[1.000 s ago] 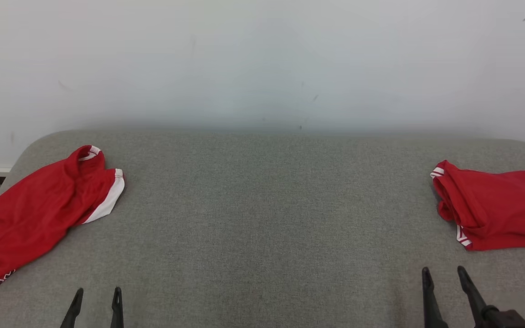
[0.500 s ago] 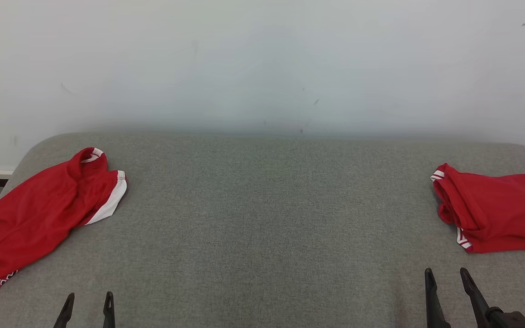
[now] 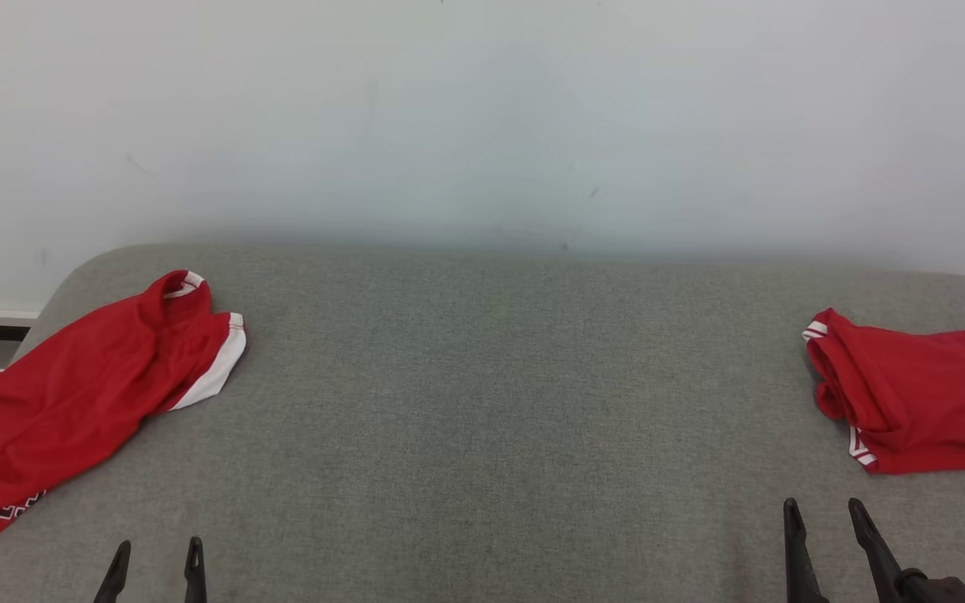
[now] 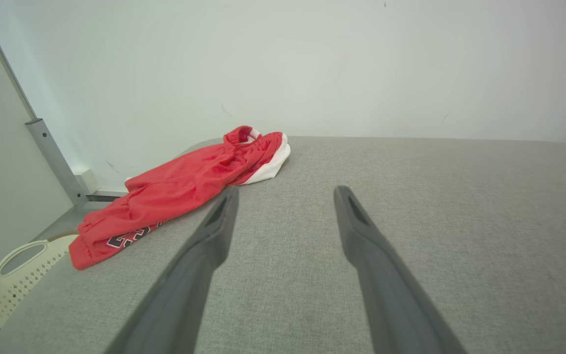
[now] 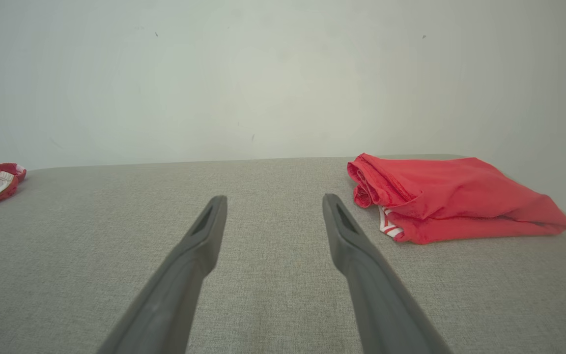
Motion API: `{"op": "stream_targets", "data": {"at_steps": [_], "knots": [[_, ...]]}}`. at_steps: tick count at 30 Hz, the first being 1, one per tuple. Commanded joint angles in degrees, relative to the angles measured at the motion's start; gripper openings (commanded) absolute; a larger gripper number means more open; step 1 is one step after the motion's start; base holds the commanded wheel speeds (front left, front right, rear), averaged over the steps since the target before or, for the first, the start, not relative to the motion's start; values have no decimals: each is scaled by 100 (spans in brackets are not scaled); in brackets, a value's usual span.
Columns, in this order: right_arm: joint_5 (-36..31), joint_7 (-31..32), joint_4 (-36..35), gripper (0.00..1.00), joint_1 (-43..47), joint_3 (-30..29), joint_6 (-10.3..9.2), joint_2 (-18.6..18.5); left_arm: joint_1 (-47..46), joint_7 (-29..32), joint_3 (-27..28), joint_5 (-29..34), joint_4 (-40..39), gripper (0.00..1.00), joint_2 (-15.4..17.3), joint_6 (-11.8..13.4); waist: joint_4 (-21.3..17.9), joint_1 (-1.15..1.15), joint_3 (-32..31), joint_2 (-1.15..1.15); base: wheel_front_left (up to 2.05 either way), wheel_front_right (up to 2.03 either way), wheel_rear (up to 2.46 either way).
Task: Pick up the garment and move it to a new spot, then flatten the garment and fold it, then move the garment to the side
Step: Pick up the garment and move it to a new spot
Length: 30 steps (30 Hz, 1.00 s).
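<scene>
A rumpled red garment with white trim (image 3: 89,394) lies at the left edge of the grey fabric-covered worktop (image 3: 491,402), and a folded red garment (image 3: 918,402) sits at the right. At the near edge, the left hand (image 3: 156,548) and the right hand (image 3: 822,507) hover spread wide, holding nothing.

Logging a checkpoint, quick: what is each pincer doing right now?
Left pincer: open, holding nothing.
Right pincer: open, holding nothing.
</scene>
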Motion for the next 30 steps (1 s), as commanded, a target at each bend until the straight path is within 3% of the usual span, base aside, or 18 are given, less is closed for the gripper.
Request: {"op": "stream_targets", "data": {"at_steps": [1, 11, 30], "knots": [[29, -1, 15, 100, 67, -13, -15, 6, 110, -18, 49, 74, -17, 100, -24, 7, 22, 0, -3, 0, 0, 0, 0], [87, -1, 58, 100, 58, 66, -15, 7, 10, -18, 20, 109, -13, 100, -56, 10, 314, 0, 30, 0, 0, 0, 0], [147, 0, 137, 100, 22, 63, -15, 6, -1, -18, 104, 175, -6, 100, -63, 51, 1880, 0, 4, 0, 0, 0, 0]]}}
